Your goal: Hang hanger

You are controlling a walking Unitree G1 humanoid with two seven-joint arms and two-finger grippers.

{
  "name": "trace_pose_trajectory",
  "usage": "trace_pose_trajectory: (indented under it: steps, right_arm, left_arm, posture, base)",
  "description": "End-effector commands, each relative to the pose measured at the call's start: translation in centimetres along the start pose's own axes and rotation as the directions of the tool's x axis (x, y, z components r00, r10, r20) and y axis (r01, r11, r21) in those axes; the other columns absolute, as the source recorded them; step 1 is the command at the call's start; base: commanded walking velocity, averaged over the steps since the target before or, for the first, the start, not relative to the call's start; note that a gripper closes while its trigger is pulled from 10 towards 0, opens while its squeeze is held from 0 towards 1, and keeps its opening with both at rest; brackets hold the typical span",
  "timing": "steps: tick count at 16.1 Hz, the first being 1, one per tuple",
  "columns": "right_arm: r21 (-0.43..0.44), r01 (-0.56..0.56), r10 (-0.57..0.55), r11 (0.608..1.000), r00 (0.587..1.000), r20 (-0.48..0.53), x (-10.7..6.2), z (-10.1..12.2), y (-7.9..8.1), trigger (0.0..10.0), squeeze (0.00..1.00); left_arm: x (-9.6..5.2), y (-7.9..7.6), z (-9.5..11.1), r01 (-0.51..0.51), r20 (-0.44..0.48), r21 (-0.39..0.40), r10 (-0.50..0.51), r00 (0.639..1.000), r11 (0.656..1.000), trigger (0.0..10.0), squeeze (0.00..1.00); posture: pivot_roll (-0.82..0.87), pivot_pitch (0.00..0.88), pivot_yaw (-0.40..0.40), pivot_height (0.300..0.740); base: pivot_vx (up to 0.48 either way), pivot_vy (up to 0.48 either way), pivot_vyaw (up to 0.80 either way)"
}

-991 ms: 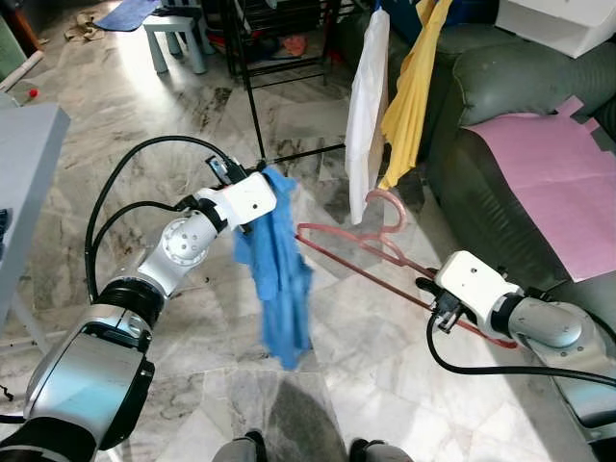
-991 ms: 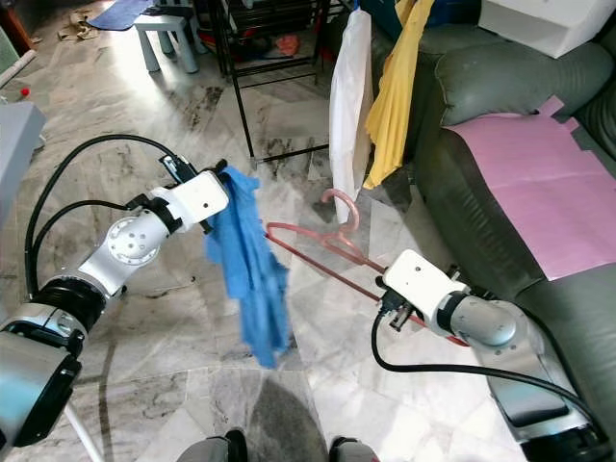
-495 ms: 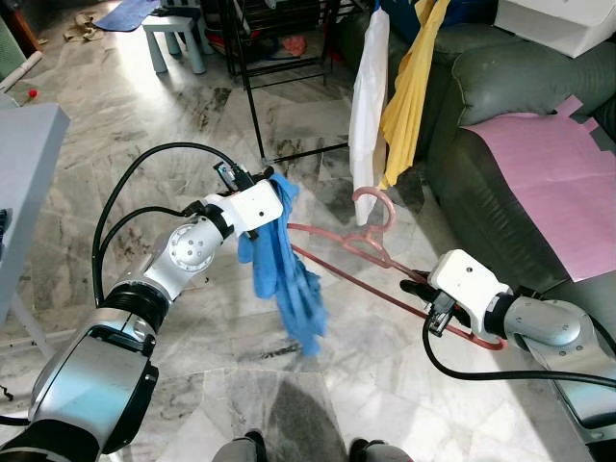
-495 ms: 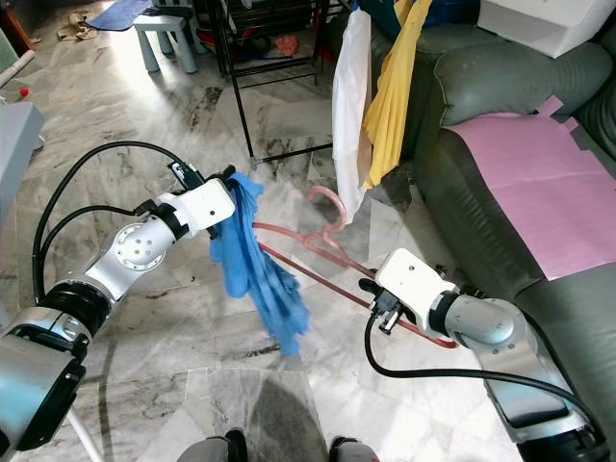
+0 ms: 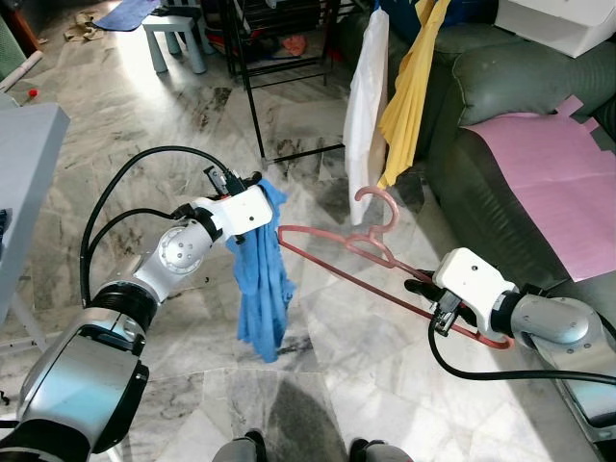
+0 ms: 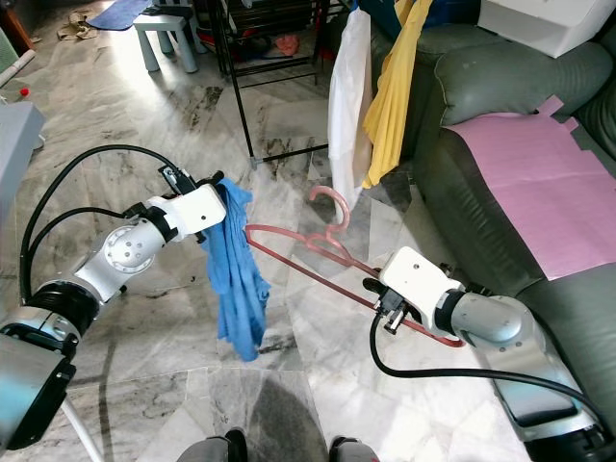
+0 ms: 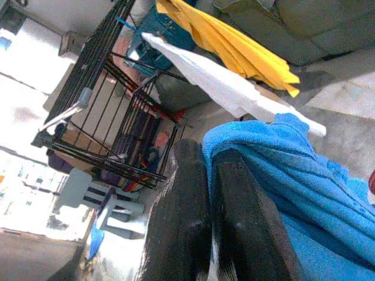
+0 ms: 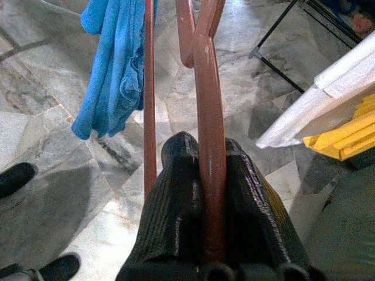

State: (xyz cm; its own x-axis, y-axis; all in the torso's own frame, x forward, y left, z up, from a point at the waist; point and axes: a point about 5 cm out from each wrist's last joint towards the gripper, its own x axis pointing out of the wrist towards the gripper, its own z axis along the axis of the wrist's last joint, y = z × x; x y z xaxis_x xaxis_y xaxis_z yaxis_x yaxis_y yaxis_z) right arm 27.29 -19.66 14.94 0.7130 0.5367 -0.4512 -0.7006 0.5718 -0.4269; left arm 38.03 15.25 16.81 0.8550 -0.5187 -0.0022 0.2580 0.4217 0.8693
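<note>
- My right gripper (image 8: 202, 193) is clamped on the red hanger (image 5: 371, 252), lower right of the frame.
- My left gripper (image 7: 214, 193) pinches the blue cloth (image 5: 260, 289), centre-left.
- Risk: the hanger's free end could snag or miss the cloth, because it hangs bunched.
</note>
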Motion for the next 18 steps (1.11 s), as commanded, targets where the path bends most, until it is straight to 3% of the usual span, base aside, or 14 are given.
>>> trace_pose_trajectory:
  steps: [1,8,10,14,18]
  right_arm:
    - [-0.002,-0.006,0.006,1.0,1.0,0.028,-0.4,0.7,-0.3,10.0,0.0]
    - [0.026,-0.078,0.076,0.997,0.994,0.076,-0.2,1.4,0.7,10.0,0.0]
    - [0.034,-0.122,0.12,0.992,0.99,0.074,-0.1,1.3,1.4,10.0,0.0]
    - [0.066,-0.136,0.133,0.989,0.99,0.055,0.6,0.5,2.4,10.0,0.0]
    - [0.082,-0.177,0.177,0.981,0.984,0.007,1.1,-1.1,4.0,10.0,0.0]
  left_arm:
    - [-0.3,-0.1,0.0,0.009,0.027,0.042,-0.01,1.0,0.999,10.0,0.0]
    - [-0.4,-0.3,1.1,0.012,0.136,0.083,-0.024,0.99,0.996,10.0,0.0]
    - [-0.1,0.2,1.9,-0.053,0.18,0.089,0.037,0.983,0.995,10.0,0.0]
    - [0.6,1.9,3.7,-0.12,0.263,-0.08,0.137,0.955,0.99,10.0,0.0]
    - [1.0,3.6,4.9,-0.155,0.306,-0.127,0.187,0.934,0.98,10.0,0.0]
  posture:
    - [-0.14,0.173,0.053,0.74]
    - [-0.14,0.173,0.051,0.74]
    - [-0.14,0.172,0.051,0.74]
    - [-0.14,0.172,0.055,0.74]
    - [-0.13,0.171,0.054,0.74]
  base:
    - [0.0,0.0,0.0]
    - [0.0,0.0,0.0]
    - [0.0,0.0,0.0]
    - [0.0,0.0,0.0]
    - [0.0,0.0,0.0]
